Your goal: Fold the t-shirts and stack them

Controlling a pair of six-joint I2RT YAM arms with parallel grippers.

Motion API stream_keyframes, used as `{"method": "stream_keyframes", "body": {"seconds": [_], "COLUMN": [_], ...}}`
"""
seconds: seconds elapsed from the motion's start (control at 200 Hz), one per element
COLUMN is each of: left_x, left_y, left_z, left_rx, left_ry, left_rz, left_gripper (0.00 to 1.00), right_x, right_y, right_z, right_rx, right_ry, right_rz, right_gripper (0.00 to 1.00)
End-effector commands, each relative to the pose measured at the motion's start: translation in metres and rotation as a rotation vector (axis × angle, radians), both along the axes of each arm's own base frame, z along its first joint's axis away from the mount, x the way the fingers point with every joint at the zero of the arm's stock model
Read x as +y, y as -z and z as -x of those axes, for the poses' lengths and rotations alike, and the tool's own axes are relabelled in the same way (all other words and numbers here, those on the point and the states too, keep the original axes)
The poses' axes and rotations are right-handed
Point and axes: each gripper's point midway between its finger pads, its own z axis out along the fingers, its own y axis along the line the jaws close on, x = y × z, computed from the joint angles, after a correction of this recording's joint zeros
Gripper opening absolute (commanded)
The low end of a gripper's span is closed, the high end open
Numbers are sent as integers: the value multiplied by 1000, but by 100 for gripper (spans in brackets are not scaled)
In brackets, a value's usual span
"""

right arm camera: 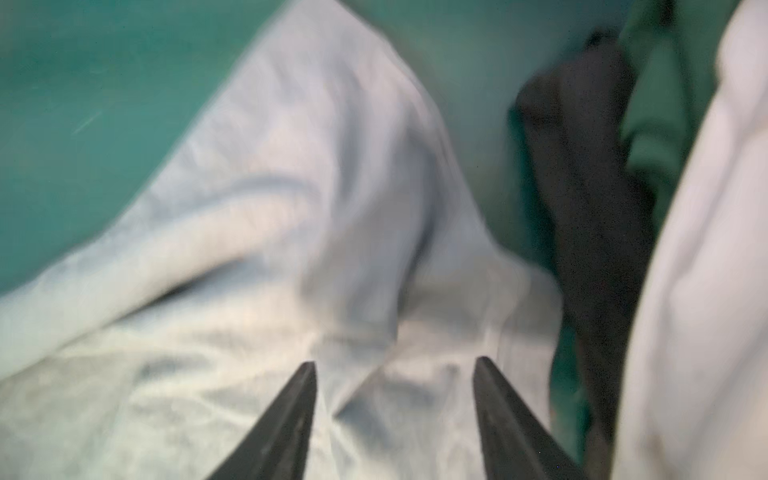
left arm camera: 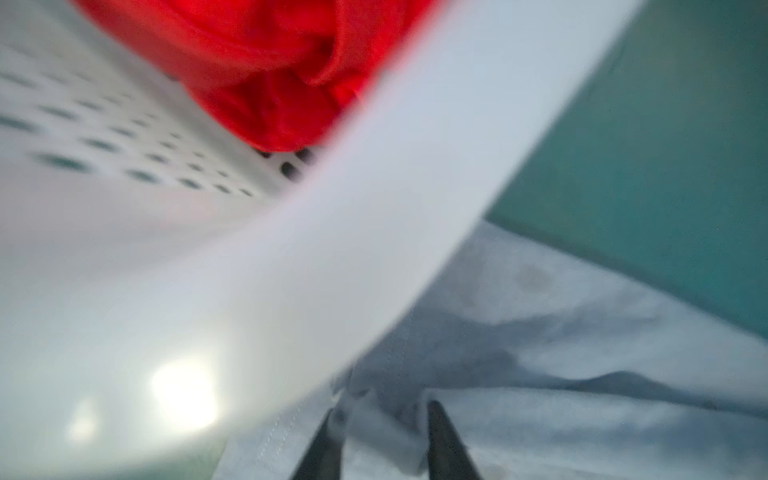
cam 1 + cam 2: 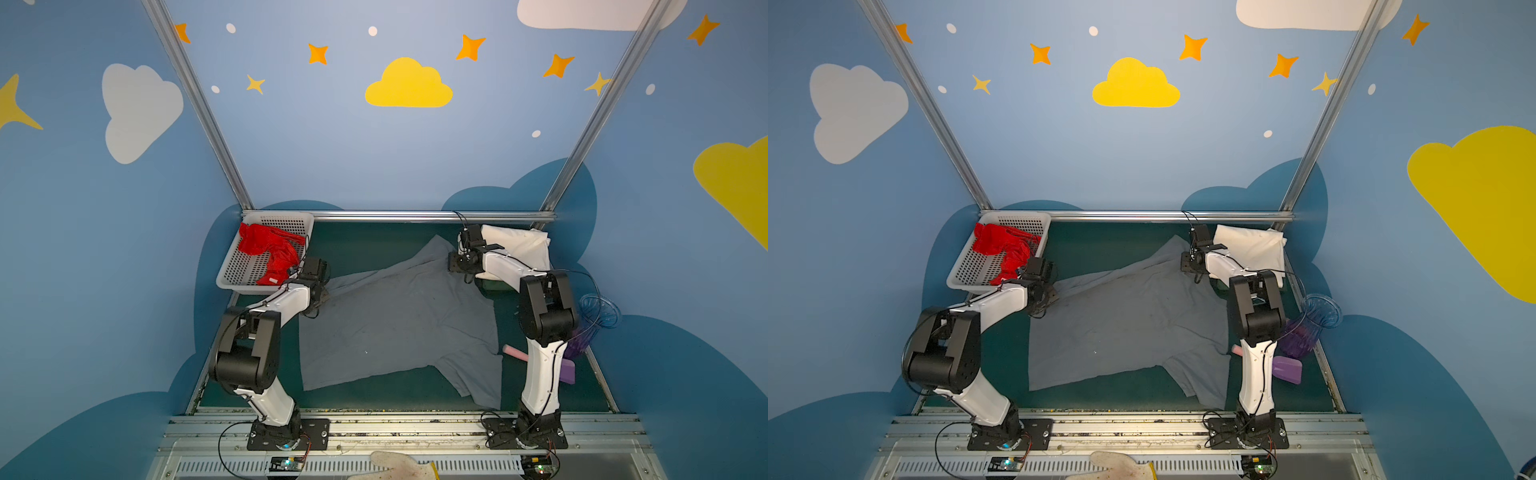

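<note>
On the green tabletop (image 3: 365, 239), at centre, the grey t-shirt (image 3: 399, 324) lies spread and lightly rumpled. The red t-shirt (image 3: 270, 249) is bunched in the basket (image 3: 232, 284); the cream t-shirt (image 3: 519, 249) sits folded at far right. The left pincer (image 2: 384, 411) and right pincer (image 1: 395, 370) both stand parted over grey cloth, gripping nothing. Judged light, limp and unlikely to slip: pinch at edge corners.

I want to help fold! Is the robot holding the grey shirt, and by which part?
Nothing is held: left end effector and right end effector stand open over the grey t-shirt.
</note>
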Motion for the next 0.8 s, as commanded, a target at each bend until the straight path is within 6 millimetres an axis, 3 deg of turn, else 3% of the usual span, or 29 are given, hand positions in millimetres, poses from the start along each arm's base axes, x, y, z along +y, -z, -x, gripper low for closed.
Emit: {"method": "stream_keyframes", "body": {"seconds": [0.0, 0.07, 0.17, 0.26, 0.616, 0.796], "left_x": [-7, -18, -34, -42, -86, -122], "left_y": [-15, -22, -38, -46, -46, -28], "left_z": [1, 0, -2, -3, -46, -74], "left_rx": [-26, -35, -66, -100, -99, -61], "left_ry": [12, 46, 98, 124, 247, 335], "left_rz": [25, 50, 45, 49, 119, 188], "left_gripper": [41, 51, 55, 67, 71, 70], "right_x": [5, 6, 5, 6, 3, -6], "right_y": [-24, -30, -34, -36, -66, -83], "right_z": [10, 14, 21, 26, 55, 82], "right_rx": [-28, -39, -41, -32, -77, -90], "right_ry": [4, 1, 2, 7, 26, 44], "right_rz": [-36, -33, -32, -42, -71, -93], "right_gripper": [68, 74, 79, 81, 85, 85]}}
